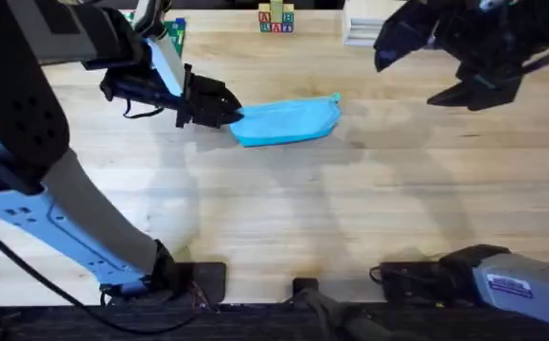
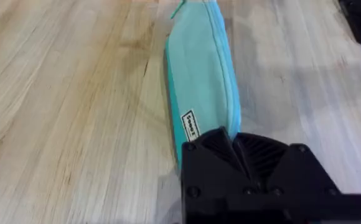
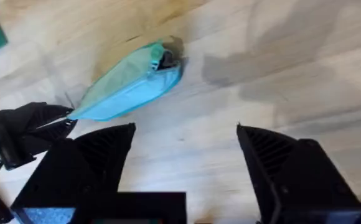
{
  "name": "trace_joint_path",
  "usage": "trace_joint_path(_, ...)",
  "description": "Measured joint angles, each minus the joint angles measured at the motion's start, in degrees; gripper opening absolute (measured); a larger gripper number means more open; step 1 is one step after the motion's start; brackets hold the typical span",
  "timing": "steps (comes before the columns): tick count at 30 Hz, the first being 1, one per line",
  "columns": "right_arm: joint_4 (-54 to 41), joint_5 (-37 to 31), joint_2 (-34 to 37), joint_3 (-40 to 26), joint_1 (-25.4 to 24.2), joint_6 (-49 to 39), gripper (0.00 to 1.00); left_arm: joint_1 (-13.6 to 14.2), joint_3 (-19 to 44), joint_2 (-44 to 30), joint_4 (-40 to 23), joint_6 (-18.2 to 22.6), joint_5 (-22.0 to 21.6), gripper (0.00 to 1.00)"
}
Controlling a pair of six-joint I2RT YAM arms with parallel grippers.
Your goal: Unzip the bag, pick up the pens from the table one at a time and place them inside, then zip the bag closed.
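Observation:
The light blue bag (image 1: 289, 121) lies flat on the table (image 1: 284, 218), its zipper line running along its length (image 2: 221, 56). My left gripper (image 1: 229, 111) is at the bag's left end, its black fingers (image 2: 208, 152) pressed together over that end of the fabric. My right gripper (image 1: 424, 66) hangs high at the far right, jaws spread wide with nothing between them. From the right wrist view the bag (image 3: 131, 84) lies ahead with a dark opening at its right-hand end, and the left gripper (image 3: 28, 127) holds the other end. The pens are out of view.
Lettered toy blocks (image 1: 276, 19) stand at the table's far edge, with a green item (image 1: 175, 33) to their left and a white object (image 1: 360, 24) to their right. Bare wood stretches between the bag and the arm bases.

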State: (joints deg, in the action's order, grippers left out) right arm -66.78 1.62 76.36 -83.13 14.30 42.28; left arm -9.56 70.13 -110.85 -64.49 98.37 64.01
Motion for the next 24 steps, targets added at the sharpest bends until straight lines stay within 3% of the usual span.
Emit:
trace_joint_path(8, 2.8, -1.8, 1.6, 0.0, 4.4, 3.2, 0.995, 0.0, 0.0, 0.0, 0.0, 0.0, 0.0, 0.042)
trace_joint_path(24, 7.2, -2.3, 8.3, 0.0, 4.9, 6.2, 0.989, 0.0, 0.0, 0.0, 0.0, 0.0, 0.0, 0.042)
